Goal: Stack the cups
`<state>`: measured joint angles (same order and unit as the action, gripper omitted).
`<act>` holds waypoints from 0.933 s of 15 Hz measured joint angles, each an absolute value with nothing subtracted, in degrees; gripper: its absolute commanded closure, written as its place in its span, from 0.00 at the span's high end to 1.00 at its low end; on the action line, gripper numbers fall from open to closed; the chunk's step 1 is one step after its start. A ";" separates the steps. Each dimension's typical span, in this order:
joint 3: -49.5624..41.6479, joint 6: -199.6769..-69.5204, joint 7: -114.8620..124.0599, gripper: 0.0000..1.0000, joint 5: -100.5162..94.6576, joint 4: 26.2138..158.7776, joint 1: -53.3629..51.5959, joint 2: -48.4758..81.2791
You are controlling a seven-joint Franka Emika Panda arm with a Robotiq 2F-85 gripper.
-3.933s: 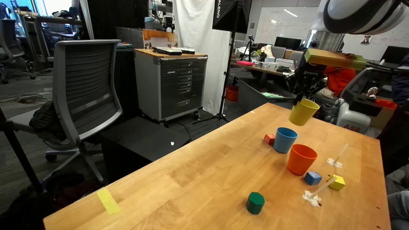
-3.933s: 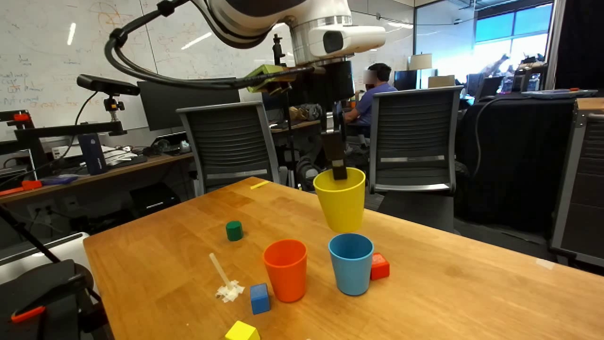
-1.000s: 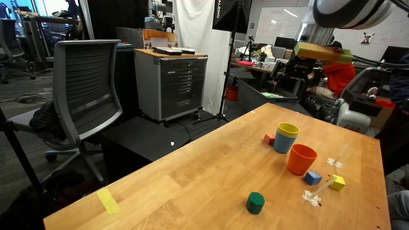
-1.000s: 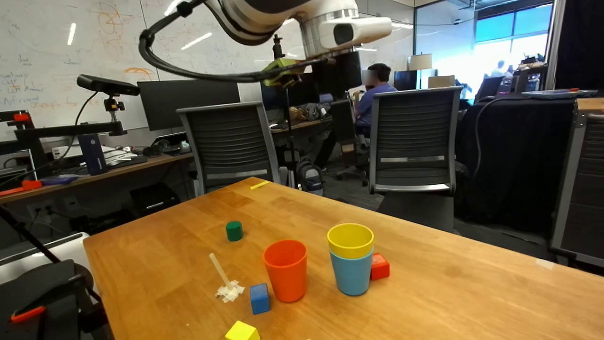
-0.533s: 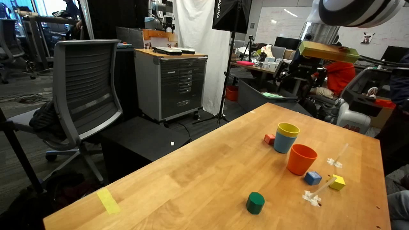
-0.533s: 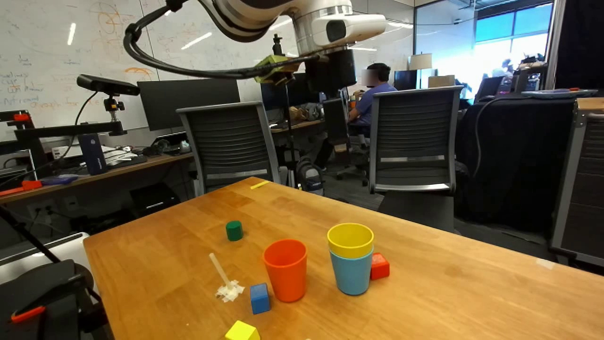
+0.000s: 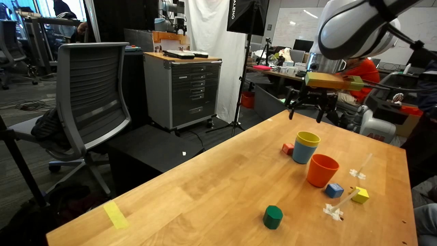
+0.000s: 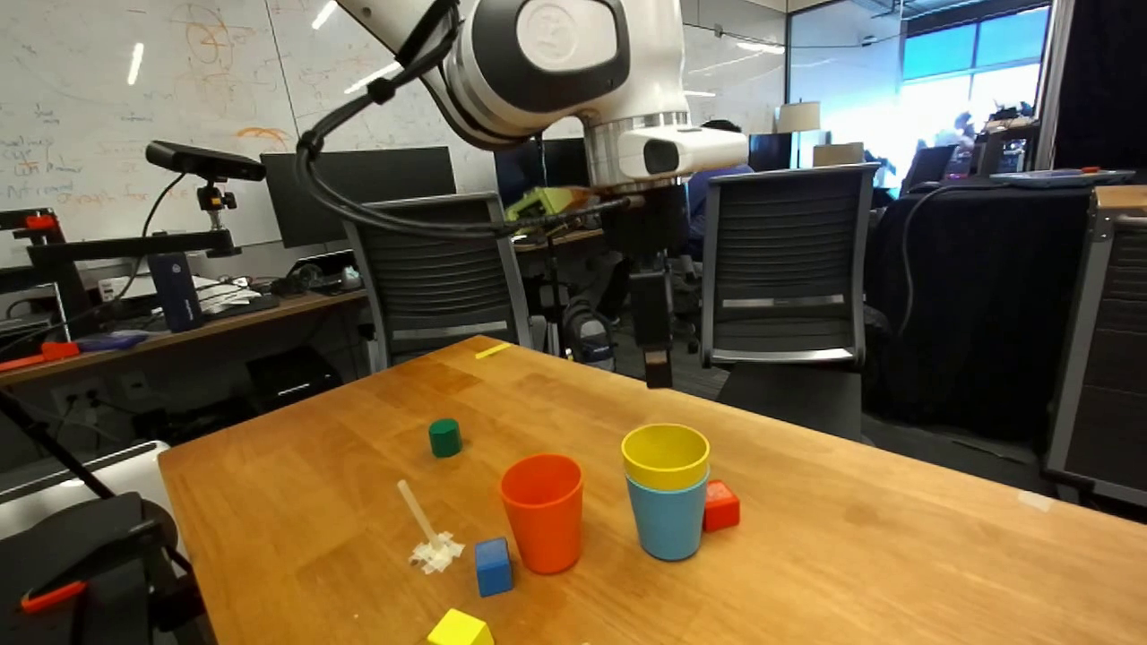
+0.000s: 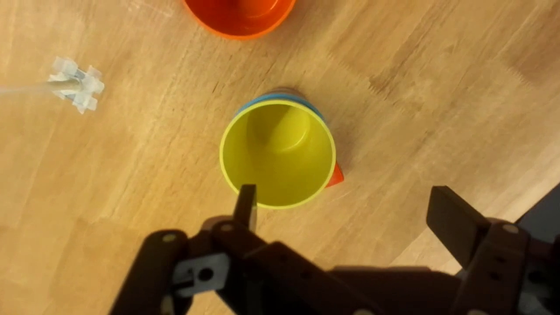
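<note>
The yellow cup [image 7: 308, 139] sits upright inside the blue cup [image 7: 302, 153] on the table, its upper part and rim showing above the blue one in both exterior views. Close by stands the orange cup [image 8: 543, 512], upright and apart from that pair. My gripper [image 7: 305, 118] hangs in the air above and beside the nested cups, jaws wide apart, holding nothing. From the wrist, the yellow cup [image 9: 280, 153] covers nearly all of the blue one, and one finger [image 9: 246, 203] overlaps the yellow rim in the picture; the gripper [image 9: 344, 192] has bare table between its fingertips.
A red block [image 8: 721, 505] lies right against or just beside the blue cup. Near the orange cup are a blue cube [image 7: 334, 190], a yellow cube [image 7: 361, 195] and taped upright sticks [image 8: 421, 515]. A green block [image 7: 272, 217] stands farther off on the table.
Nearly four seconds ago the gripper held the yellow cup above the blue one; now that cup rests in the blue cup, released. Within the last half second the open gripper has come lower.
</note>
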<state>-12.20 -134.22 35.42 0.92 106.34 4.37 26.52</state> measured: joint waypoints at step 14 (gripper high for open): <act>-12.84 -133.82 35.83 0.66 0.88 97.15 4.39 41.19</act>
